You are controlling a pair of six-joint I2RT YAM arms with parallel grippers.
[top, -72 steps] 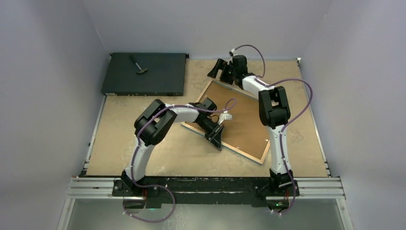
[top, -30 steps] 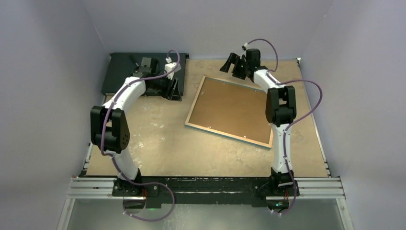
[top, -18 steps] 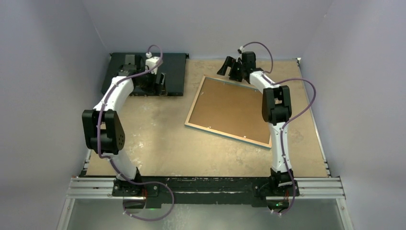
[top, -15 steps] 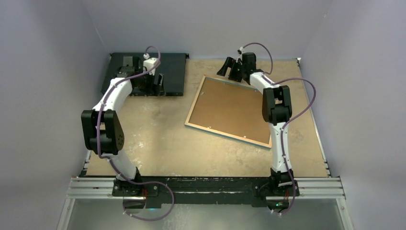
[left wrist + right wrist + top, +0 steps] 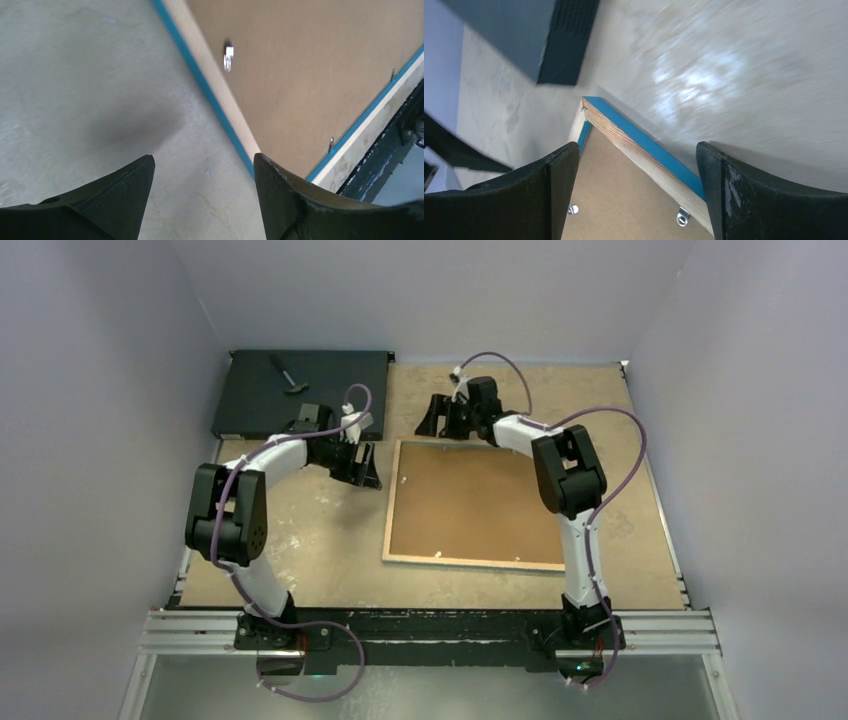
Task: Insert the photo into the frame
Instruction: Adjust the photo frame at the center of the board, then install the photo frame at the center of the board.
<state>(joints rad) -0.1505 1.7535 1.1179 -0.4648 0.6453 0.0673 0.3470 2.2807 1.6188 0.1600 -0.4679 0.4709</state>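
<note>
Beige speckled table [image 5: 300, 540], bearing: thin rectangular picture frame [image 5: 470, 562], face down at centre-right, bare light-wood back uppermost, with a plain brown fibreboard backing panel [image 5: 475, 500] seated inside it; flat black box [image 5: 250, 390] at the far-left corner, a small dark tool [image 5: 290, 377] lying on top. The wrist views best show the frame's blue outer edge and the small metal tabs [image 5: 228, 51] along the backing's border. Left gripper [image 5: 365, 468] — jaws parted, empty, just left of the frame's far-left corner; right gripper [image 5: 437, 423] — jaws spread wide over that same corner, clasping nothing.
</note>
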